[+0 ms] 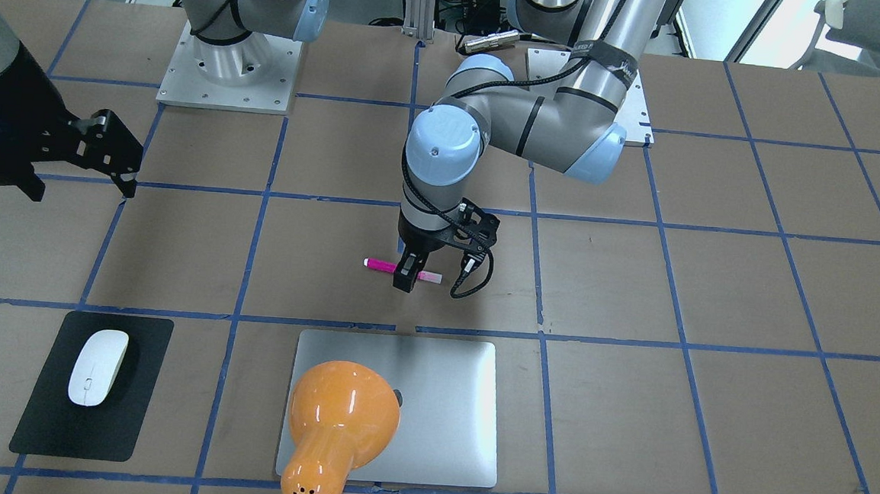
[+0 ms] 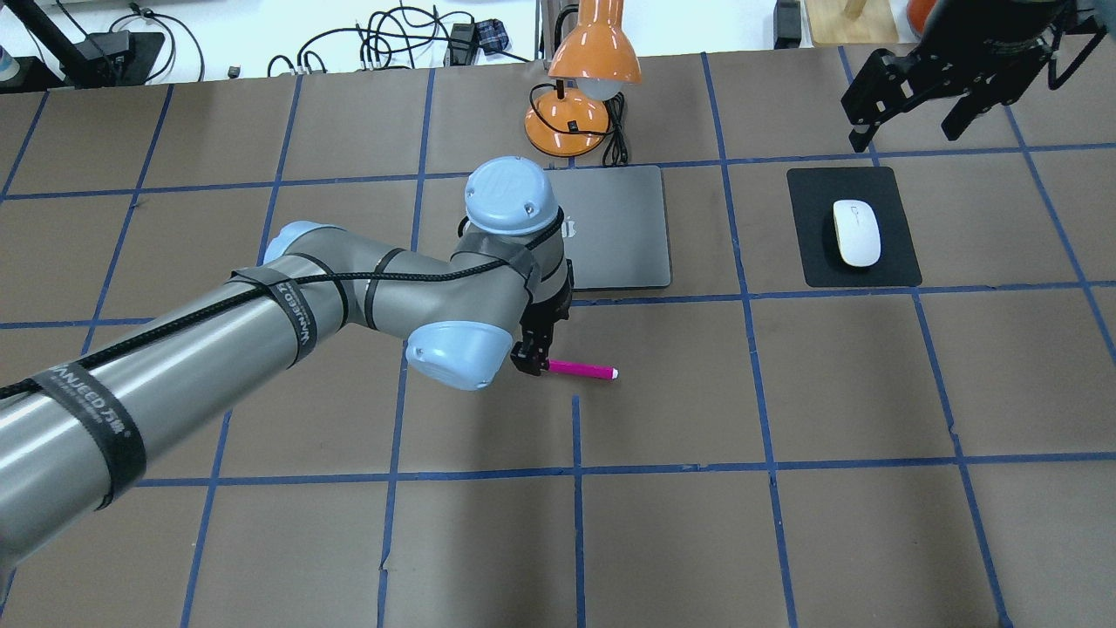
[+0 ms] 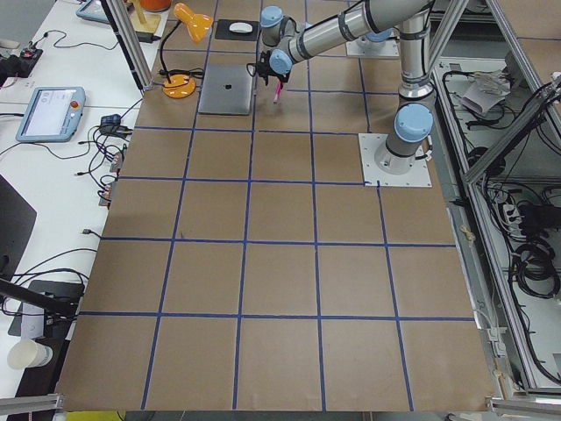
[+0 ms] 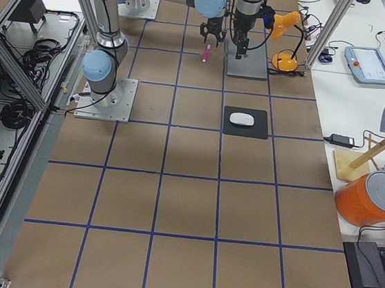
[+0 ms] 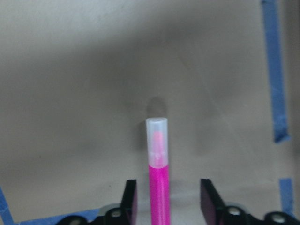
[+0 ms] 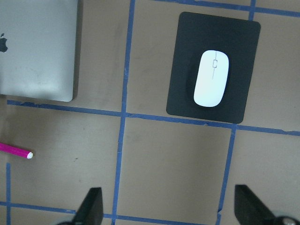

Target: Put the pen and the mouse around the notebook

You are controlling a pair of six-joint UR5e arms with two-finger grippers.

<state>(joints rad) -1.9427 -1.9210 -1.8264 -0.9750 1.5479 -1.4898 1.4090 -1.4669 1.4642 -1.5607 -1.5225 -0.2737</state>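
Read across the overhead view, the left gripper (image 2: 530, 356) comes first. It points down at the brown paper worktop (image 2: 785, 523), just off the notebook's edge nearest the robot. Its jaws are open and stand astride the middle of the pen (image 2: 582, 370). The left wrist view shows a gap on each side of the magenta barrel, narrower on one side than the other, so nothing is clamped.

The pen appears to lie flat on the worktop, roughly parallel to that near edge. It is near the notebook (image 2: 619, 231) but not touching it, with its pale cap pointing towards the notebook's left.

The notebook is a closed silver laptop, lying flat. An orange desk lamp (image 2: 586, 78) stands just beyond its far edge.

Well apart on the notebook's right, the white mouse (image 2: 856, 232) sits on a black mouse mat (image 2: 811, 262). The right gripper (image 2: 907, 109) hangs above the worktop, farther from the notebook than the mat. Its jaws are spread wide and hold nothing.

As a judgement, the task is partly done. The pen has been laid down by the notebook and just released. The mouse looks untouched on its mat, too far out to count as set beside the notebook. The mouse remains to be picked up, carried and laid down at the notebook's side.
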